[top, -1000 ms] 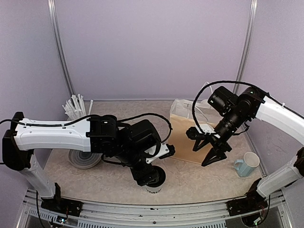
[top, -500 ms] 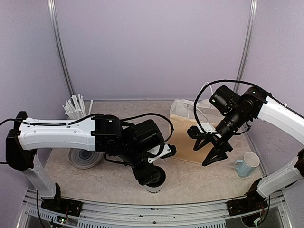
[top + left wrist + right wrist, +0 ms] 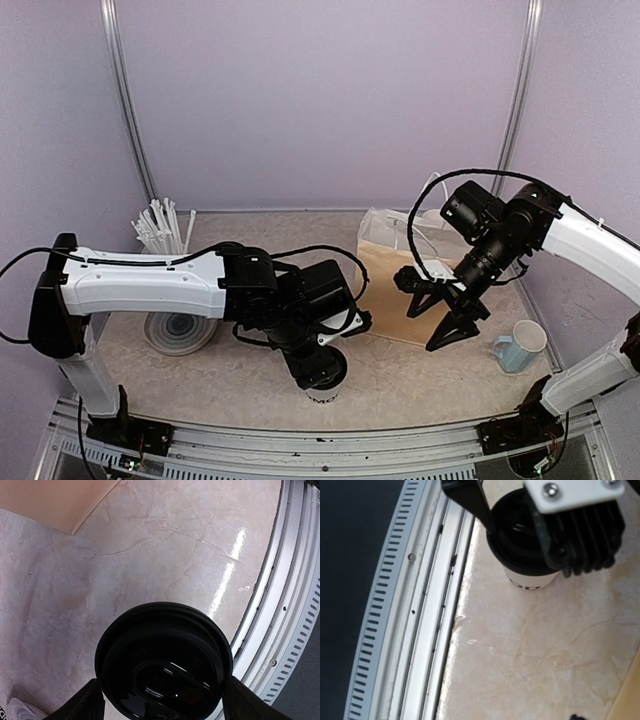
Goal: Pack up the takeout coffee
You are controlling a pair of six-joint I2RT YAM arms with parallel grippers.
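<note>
Top view: your left end effector [image 3: 322, 372] stands directly over the takeout coffee cup [image 3: 320, 395]. The right end effector [image 3: 428, 325] hangs wide open and empty beside the paper bag [image 3: 385, 290].

Left wrist view: spread fingers [image 3: 87, 702] stand open around the cup with its black lid [image 3: 165, 665]. Expect it to be light, thin-walled and easily crushed, so hold that wall gently, never the lid.

Right wrist view: it stands upright beneath the left end effector, on the counter [image 3: 530, 645].

From my station, the only print I can find is black lettering near the base of the takeout cup [image 3: 530, 581]. The right wrist view cuts it off (a few rounded letter shapes, no whole word). The top view shows it as small, partly legible letters. The lid [image 3: 165, 672] carries raised marks too faint to read.
</note>
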